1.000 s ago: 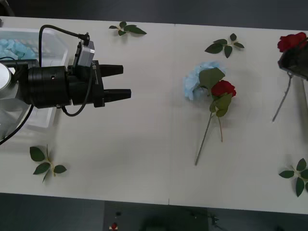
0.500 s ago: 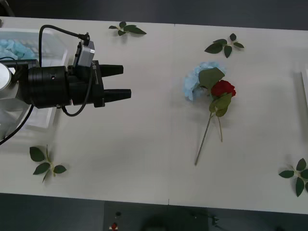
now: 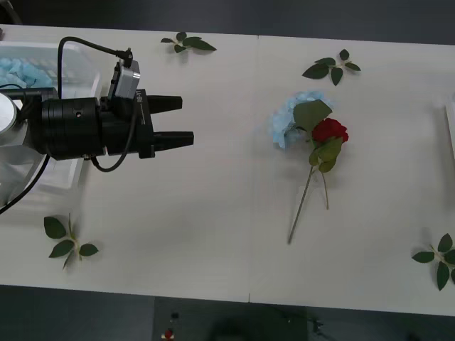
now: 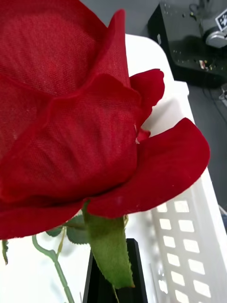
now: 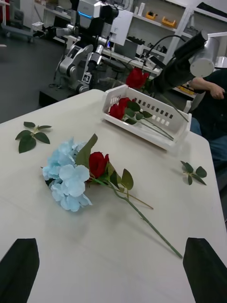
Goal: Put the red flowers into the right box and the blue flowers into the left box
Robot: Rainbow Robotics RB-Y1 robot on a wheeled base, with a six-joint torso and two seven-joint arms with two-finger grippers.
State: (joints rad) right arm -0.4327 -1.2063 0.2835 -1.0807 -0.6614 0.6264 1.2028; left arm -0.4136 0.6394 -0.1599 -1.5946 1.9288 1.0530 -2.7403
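My right gripper [image 5: 151,84] is shut on a red flower [image 5: 136,77] and holds it in the air over the right box [image 5: 163,124], a white slotted basket with two other red flowers [image 5: 118,109] lying in it. In the right wrist view that red flower [image 4: 71,109] is very close, its stem at a black finger [image 4: 99,286]. On the table a red flower [image 3: 329,130] lies against a blue flower [image 3: 286,117], stems crossing. My left gripper [image 3: 186,120] hovers open, well left of that pair, beside the left box [image 3: 89,67], which holds blue flowers [image 3: 18,71].
Loose leaf sprigs lie at the back [image 3: 188,42], back right [image 3: 330,67], front left [image 3: 64,241] and front right [image 3: 441,259]. A thin rim of the right box [image 3: 451,131] shows at the table's right edge. A wide bare stretch of table separates my left gripper from the flower pair.
My right gripper carried its red flower out past the front view's right edge, towards the right box. The left arm and the flowers on the table have not moved.
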